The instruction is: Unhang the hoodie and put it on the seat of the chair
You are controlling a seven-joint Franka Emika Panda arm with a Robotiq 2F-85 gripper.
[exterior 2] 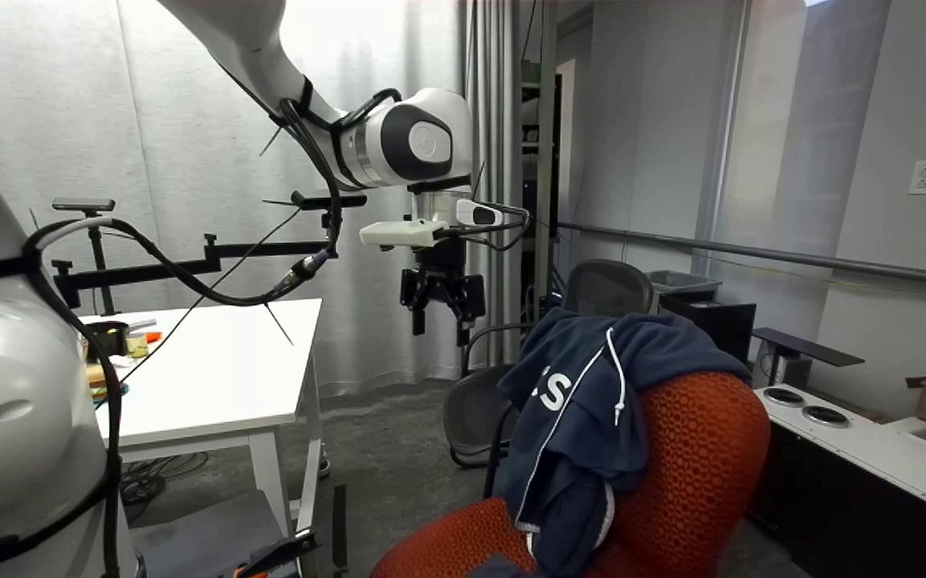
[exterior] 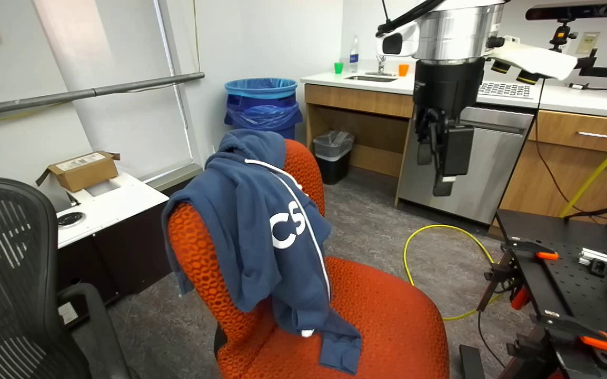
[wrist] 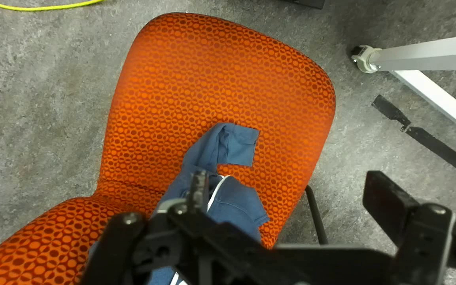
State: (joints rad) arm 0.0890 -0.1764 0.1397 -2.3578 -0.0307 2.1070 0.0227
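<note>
The blue hoodie (exterior: 248, 210) hangs over the tall back of the orange chair (exterior: 195, 242), its white logo and drawstring facing the seat. It also shows in an exterior view (exterior 2: 583, 433). One sleeve and the lower hem rest on the orange seat (exterior: 398, 321). In the wrist view the sleeve and hem of the hoodie (wrist: 237, 202) lie on the rear part of the seat (wrist: 212, 75), partly hidden by the gripper. My gripper (exterior 2: 440, 327) is open and empty, pointing down, in the air apart from the hoodie. Its spread fingers also show in the wrist view (wrist: 287, 182).
A black mesh office chair (exterior: 8, 273) stands beside the orange chair. A dark mesh chair (exterior 2: 479, 405) stands behind it. A low white-topped cabinet (exterior 2: 856, 449), a white table (exterior 2: 222, 361) and a black table with clamps (exterior: 571, 295) surround the area. A yellow cable (exterior: 440, 226) lies on the floor.
</note>
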